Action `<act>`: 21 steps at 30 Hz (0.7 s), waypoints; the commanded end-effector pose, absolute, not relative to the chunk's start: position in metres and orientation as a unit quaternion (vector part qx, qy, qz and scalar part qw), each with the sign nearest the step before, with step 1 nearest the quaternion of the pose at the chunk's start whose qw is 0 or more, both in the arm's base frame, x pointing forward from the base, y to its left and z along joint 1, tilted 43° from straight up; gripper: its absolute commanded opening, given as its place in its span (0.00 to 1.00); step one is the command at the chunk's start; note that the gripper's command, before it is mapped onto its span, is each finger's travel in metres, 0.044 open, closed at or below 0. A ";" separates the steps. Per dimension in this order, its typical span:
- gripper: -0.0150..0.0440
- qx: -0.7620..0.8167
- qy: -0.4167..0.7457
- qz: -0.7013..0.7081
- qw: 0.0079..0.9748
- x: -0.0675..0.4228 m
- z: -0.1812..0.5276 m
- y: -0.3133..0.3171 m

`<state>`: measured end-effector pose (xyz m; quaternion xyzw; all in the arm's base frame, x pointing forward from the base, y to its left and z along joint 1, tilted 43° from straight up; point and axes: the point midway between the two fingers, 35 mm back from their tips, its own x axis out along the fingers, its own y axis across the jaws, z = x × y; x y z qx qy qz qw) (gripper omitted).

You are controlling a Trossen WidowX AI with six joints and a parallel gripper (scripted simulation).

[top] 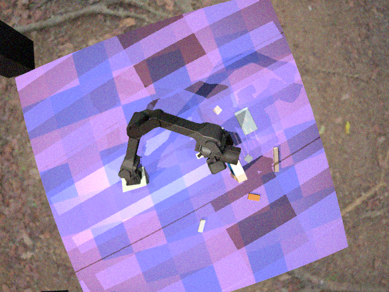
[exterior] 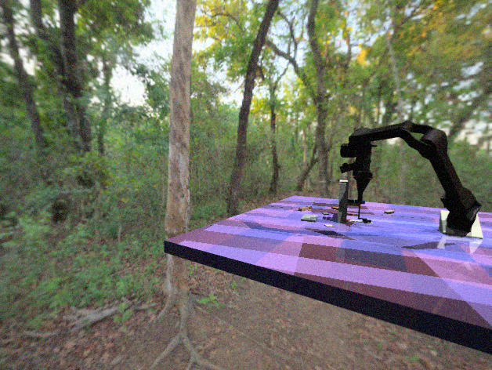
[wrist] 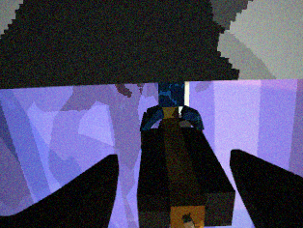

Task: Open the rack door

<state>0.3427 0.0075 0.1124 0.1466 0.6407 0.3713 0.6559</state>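
The upright handle [wrist: 180,169] is a dark bar with an orange-brown stripe and an orange end. In the wrist view it stands between my gripper's fingers [wrist: 174,156] [exterior: 360,197], with gaps on both sides; the gripper is open. In the exterior view the fingers point down at the handle's height. A blue bracket [wrist: 171,94] joins the handle to the rack side. The rack's pale top [top: 239,172] is partly under the arm; its upright side [exterior: 343,203] shows beside the fingers, and its dark, shadowed top [wrist: 121,43] fills the upper wrist view. The door's angle is hidden.
Around the rack lie a grey-green plate [top: 246,120] [exterior: 309,218], a small cream block [top: 217,109], a small grey block [top: 248,158], a tan bar [top: 275,159], an orange block [top: 253,197] and a white block [top: 201,225]. The arm base [top: 132,179] stands left of them in the top view.
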 end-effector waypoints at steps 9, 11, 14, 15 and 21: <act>0.52 0.145 0.652 0.370 0.646 0.341 0.104 0.013; 0.43 0.145 0.652 0.370 0.646 0.341 0.104 0.013; 0.40 0.145 0.652 0.370 0.646 0.341 0.104 0.013; 0.39 0.145 0.652 0.370 0.646 0.341 0.104 0.013; 0.32 0.145 0.652 0.370 0.646 0.341 0.104 0.013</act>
